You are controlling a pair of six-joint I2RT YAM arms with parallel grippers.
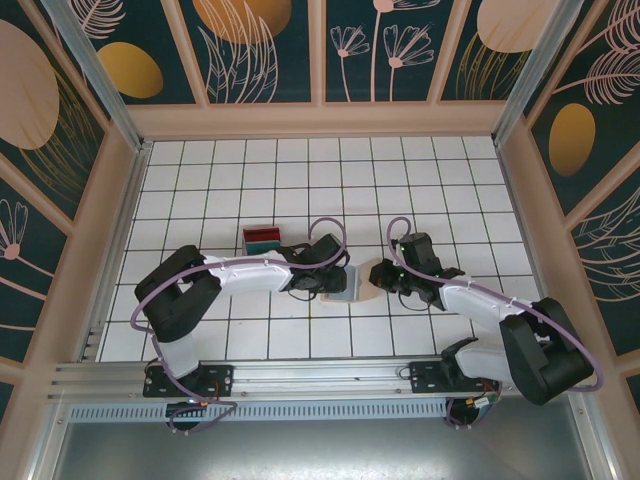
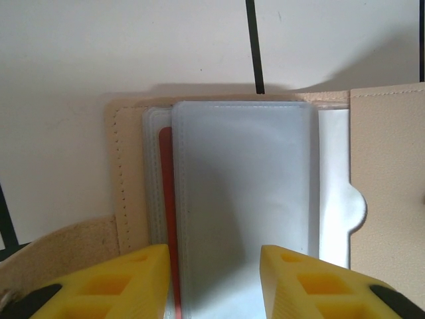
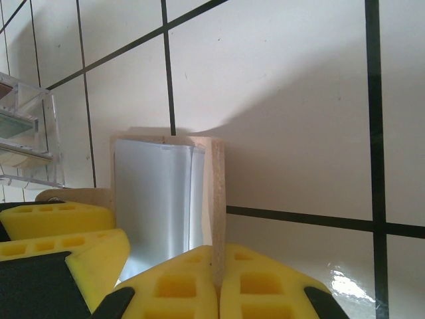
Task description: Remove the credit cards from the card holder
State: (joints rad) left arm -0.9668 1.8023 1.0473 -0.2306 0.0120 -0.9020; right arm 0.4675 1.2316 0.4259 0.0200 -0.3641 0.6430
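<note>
Red credit card [image 2: 166,199] peeks from clear sleeves [image 2: 242,179]: left gripper [image 2: 214,266], jaws apart, should pinch only its edge while right gripper [image 3: 217,266], clamped on the card holder [image 3: 218,193], steadies.

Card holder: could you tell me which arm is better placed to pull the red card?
Probably left: the left gripper, open, sits by the red card, while the right gripper clamps the card holder.

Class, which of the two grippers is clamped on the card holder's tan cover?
The right gripper: its jaws are shut on the upright tan cover of the card holder. The left gripper stands open over the clear sleeves.
</note>
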